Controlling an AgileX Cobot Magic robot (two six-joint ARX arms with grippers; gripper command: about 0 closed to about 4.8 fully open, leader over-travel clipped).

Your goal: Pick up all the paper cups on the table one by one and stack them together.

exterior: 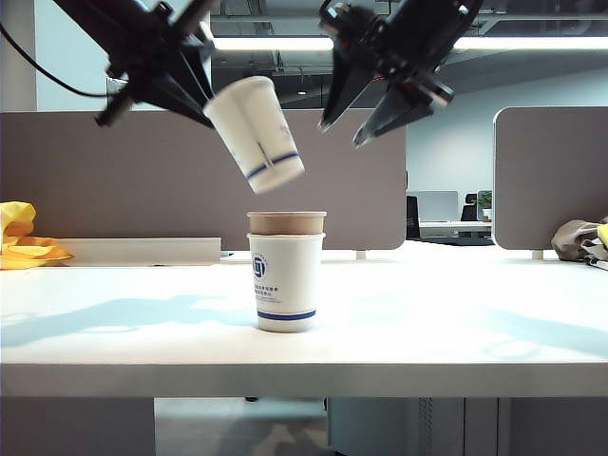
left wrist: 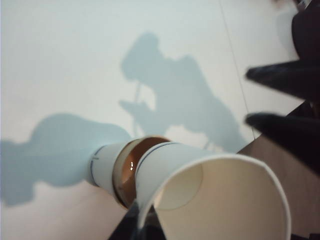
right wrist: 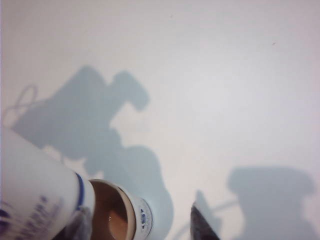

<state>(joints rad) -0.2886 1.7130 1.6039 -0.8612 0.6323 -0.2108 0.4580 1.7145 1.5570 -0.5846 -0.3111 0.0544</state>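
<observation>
The table [exterior: 114, 332] is white and wide. Near the middle of it, a bit back from the front edge, a white cup [exterior: 286, 281] with a blue band stands upright. A brown cup [exterior: 286, 222] sits inside it, and only its top sticks out above the white rim. From the left wrist view you look down into this pair [left wrist: 125, 172], and the brown inside shows.

Above the pair, a second white cup [exterior: 255, 133] hangs in the air, tilted, with its bottom pointing down toward the stack and its open mouth up and to the left. The left gripper [exterior: 195, 95] is clamped on this cup at the rim. In the left wrist view the cup's big open mouth [left wrist: 220, 200] fills the near part of the picture.

The right gripper [exterior: 356, 128] is up in the air too, just beside the tilted cup, on the right. Its fingers [exterior: 389, 114] are spread apart and hold nothing.

Behind the table stand grey-brown panels [exterior: 123, 171].
</observation>
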